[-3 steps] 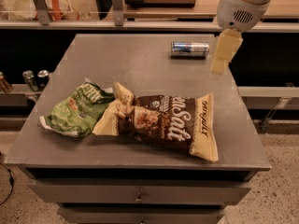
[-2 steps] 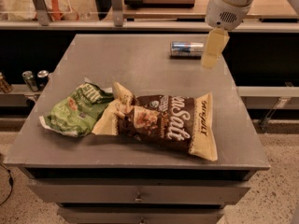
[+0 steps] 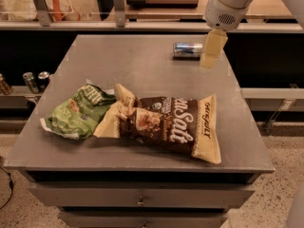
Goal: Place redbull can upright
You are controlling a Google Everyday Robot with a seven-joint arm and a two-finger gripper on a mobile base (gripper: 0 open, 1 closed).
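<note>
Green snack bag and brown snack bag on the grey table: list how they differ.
Colour: the crumpled green snack bag is green and white; the brown snack bag is dark brown with cream ends. Size: the brown one is longer. Pose: green is crumpled, brown smoother. Both lie on the grey metal table; the gripper hangs at its far edge, beside the toppled redbull can.

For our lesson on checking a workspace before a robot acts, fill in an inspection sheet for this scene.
Surface: grey table top, flat, with drawers beneath.
Job's things: redbull can lying on its side near the far right edge, not upright.
Clutter: green snack bag and brown snack bag, overlapping, at the front.
Grippers: pincer hangs at the can's right end.
Cables: thin dark cord on the floor, lower left.
Surroundings: three cans on a low shelf at left.
</note>
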